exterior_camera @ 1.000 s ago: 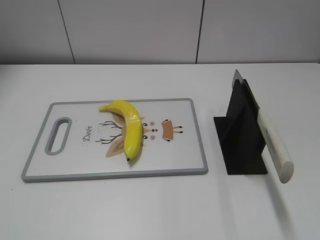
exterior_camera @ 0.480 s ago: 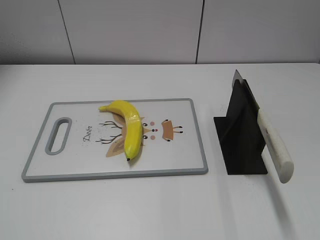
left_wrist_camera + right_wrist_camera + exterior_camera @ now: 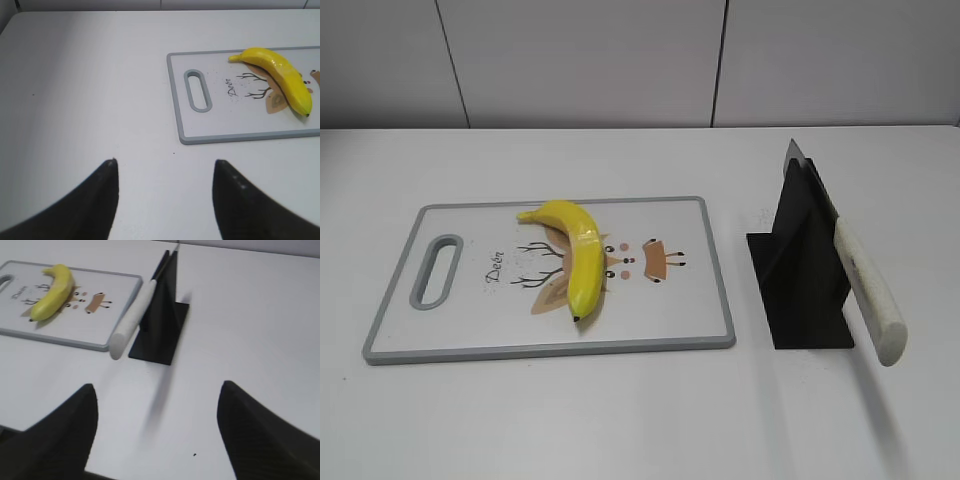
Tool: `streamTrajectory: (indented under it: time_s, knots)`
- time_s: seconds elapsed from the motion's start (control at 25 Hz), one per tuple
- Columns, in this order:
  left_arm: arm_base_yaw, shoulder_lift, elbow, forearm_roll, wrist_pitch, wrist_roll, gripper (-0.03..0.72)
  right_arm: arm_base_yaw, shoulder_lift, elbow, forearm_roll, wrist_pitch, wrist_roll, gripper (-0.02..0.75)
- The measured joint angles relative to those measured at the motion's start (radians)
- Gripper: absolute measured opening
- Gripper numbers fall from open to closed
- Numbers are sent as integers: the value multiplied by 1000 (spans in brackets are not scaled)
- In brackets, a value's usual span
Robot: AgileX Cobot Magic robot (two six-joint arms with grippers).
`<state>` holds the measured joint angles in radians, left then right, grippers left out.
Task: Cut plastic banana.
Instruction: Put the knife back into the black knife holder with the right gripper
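The left gripper (image 3: 165, 172) is seen well up over the white surface (image 3: 620, 420), with its black jaws wide apart and nothing between them. Ahead of it and to its right, a flat white plastic cutting board with a grey rim and a slot handle (image 3: 437, 270) is laid on the surface. The word "Deer" (image 3: 498, 268) can be read on the board, beside a tan deer drawing (image 3: 645, 260). The shiny yellow curved plastic banana (image 3: 578, 255) is laid on the board, near its middle, with its long side running from far to near. To the right, a knife with a white handle (image 3: 868, 290) is held in a black stand (image 3: 800, 275). The right gripper (image 3: 156, 412) is seen in front of the stand, jaws wide apart and empty. The knife is judged nearest to the right arm, so it may be picked up first
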<state>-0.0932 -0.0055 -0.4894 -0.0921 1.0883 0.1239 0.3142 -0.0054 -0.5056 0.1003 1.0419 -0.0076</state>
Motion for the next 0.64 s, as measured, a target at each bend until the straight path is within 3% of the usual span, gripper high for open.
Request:
streamTrajectory:
  time_s: [0.16, 0.32, 0.64]
  knots:
    - [0, 0, 0, 0, 0, 0, 562, -164, 0, 0, 0, 0, 0, 571]
    - [0, 0, 0, 0, 0, 0, 556, -265, 0, 0, 0, 0, 0, 571]
    - [0, 0, 0, 0, 0, 0, 554, -275, 0, 0, 0, 0, 1, 571]
